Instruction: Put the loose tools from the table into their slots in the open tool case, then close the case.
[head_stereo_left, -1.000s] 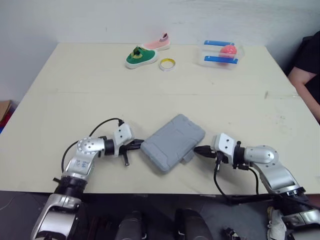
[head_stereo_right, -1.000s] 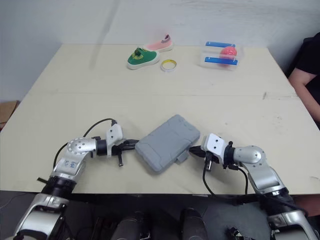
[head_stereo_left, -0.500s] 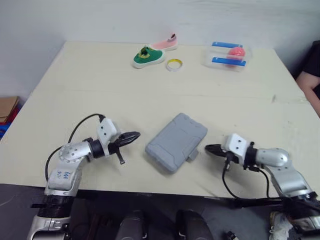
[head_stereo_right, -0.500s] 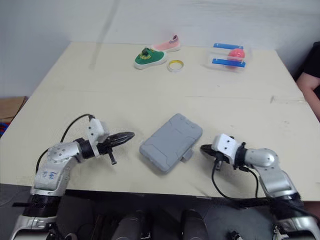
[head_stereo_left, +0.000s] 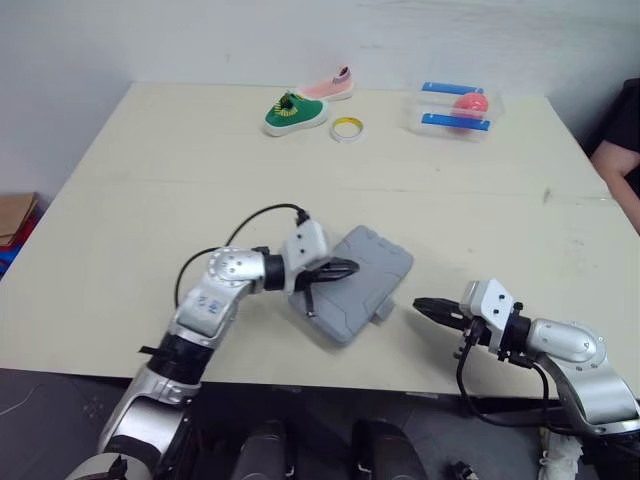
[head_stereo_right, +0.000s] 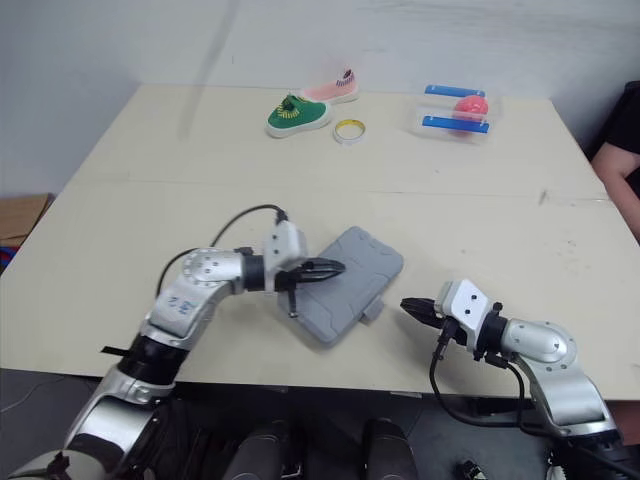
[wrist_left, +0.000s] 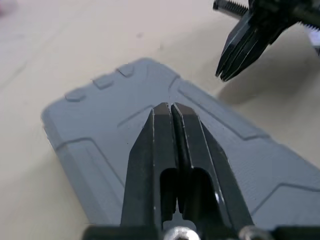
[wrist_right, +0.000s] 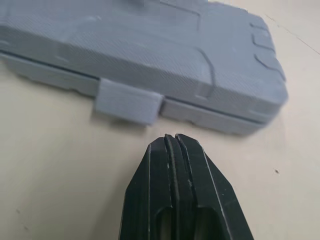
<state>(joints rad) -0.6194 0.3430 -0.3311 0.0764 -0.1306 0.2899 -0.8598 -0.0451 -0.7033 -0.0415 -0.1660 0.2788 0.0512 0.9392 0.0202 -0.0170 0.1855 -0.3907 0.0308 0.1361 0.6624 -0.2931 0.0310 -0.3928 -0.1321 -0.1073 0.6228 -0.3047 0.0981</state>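
Note:
The grey tool case (head_stereo_left: 362, 285) lies shut near the table's front edge, its latch tab (wrist_right: 129, 102) facing the right side. My left gripper (head_stereo_left: 346, 267) is shut and hovers over the case's lid with nothing between its fingers (wrist_left: 172, 131). My right gripper (head_stereo_left: 420, 304) is shut too, resting low over the table a short way right of the latch, apart from the case. The right gripper's black tips (wrist_left: 240, 50) appear beyond the case in the left wrist view. I see no loose tools on the table.
At the table's far edge lie a green shoe (head_stereo_left: 294, 111), a pink shoe (head_stereo_left: 327, 84), a yellow tape ring (head_stereo_left: 347, 128) and a clear box (head_stereo_left: 453, 107) holding a pink ball. A person's arm (head_stereo_left: 622, 150) is at the right edge.
My left gripper swung from the table left of the case to above its lid. The right gripper drew back slightly from the case. The case stayed shut and in place.

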